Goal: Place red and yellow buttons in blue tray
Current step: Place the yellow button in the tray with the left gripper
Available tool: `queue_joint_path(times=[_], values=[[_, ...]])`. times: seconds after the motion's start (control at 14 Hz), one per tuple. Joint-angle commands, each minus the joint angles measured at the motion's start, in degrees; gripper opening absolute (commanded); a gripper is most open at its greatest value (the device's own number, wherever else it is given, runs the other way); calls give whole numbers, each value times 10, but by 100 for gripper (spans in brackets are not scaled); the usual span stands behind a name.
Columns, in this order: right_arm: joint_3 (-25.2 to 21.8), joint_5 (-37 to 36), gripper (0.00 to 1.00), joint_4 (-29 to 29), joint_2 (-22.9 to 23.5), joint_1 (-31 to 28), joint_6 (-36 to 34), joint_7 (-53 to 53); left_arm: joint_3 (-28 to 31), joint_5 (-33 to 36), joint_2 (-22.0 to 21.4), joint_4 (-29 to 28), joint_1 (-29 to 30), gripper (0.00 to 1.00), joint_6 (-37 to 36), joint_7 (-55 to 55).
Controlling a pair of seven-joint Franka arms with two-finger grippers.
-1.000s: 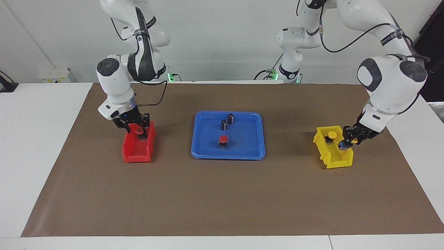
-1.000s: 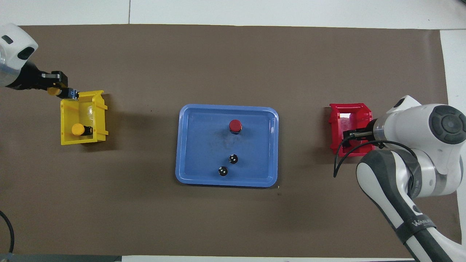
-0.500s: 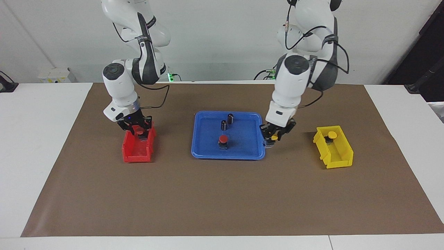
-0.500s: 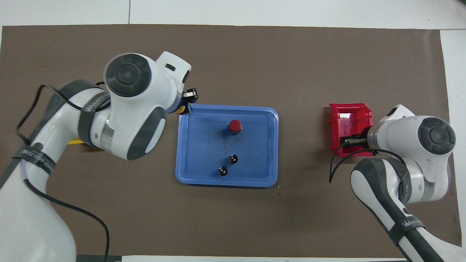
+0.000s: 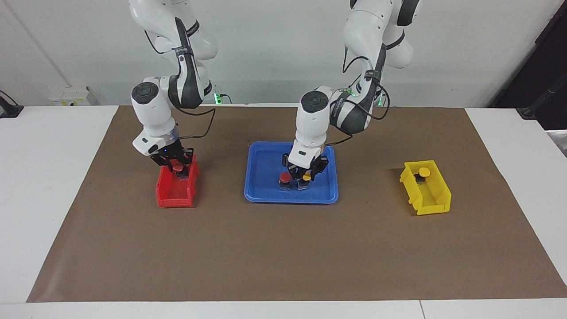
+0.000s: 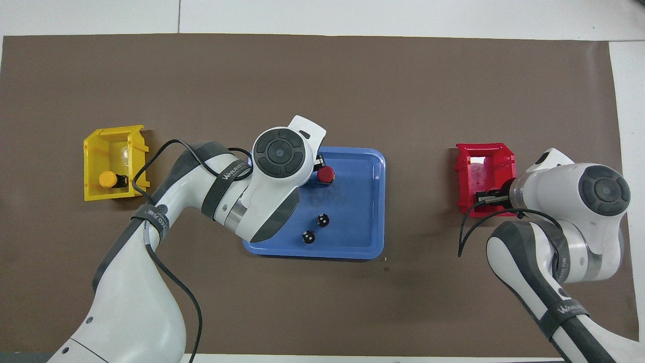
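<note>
The red and yellow buttons sit in three places. One red-capped button (image 5: 285, 178) stands upright in the blue tray (image 5: 261, 195), in the part of it farthest from the robots. Touching or just beside it, toward the left arm's end of the table, is a yellow-capped button (image 5: 306, 178), clamped between the closed fingers of the left gripper (image 5: 305, 176), which comes down into the tray from straight above. In the facing view the yellow cap lies at three o'clock of the red cap; whether its base rests on the tray floor I cannot tell. From overhead the left arm's wrist covers this button, and only the red cap (image 6: 326, 175) shows at three o'clock of the wrist.

A second red-capped button (image 5: 177, 168) is in the small red bin (image 5: 170, 195), at the bin's end nearest the robots. The right gripper (image 5: 176, 167) reaches down into that end of the bin, its fingers closing on the red cap.

The second yellow-capped button (image 5: 423, 172) is in the small yellow bin (image 5: 432, 201), also at the end nearest the robots, well apart from both grippers; it stands upright, though from overhead its cap (image 6: 107, 178) shows at nine o'clock of its dark base.

Two small dark cylinders (image 6: 315, 228) stand in the tray, nearer to the robots than the red-capped button, at about six o'clock of it in the overhead view.
</note>
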Motion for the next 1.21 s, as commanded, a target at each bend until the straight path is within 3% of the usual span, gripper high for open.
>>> queue_joint_path(times=[0.0,0.29,0.5,0.57,0.71,0.86,0.93,1.14], values=[[8,13,31,21,-4,-12,-14,-28,10,11,-5,-13,-5,3,2,-7],[13,14,31,213,44,2,-206,-19,11,15,-7,-19,-5,4,-7,-3],[13,15,32,333,90,64,-278,69,11,17,-7,-19,-5,12,-12,2],[13,15,32,345,96,88,-273,109,11,17,-7,-19,-3,19,-18,15],[13,23,32,345,101,126,-240,194,10,17,-8,-20,2,66,-19,34],[13,39,32,338,103,149,-216,233,11,17,-10,-19,2,92,-24,36],[13,39,32,334,103,149,-207,234,10,17,-13,-17,3,100,-31,38],[13,40,32,327,108,164,-187,247,10,17,-54,-17,8,100,-91,46]])
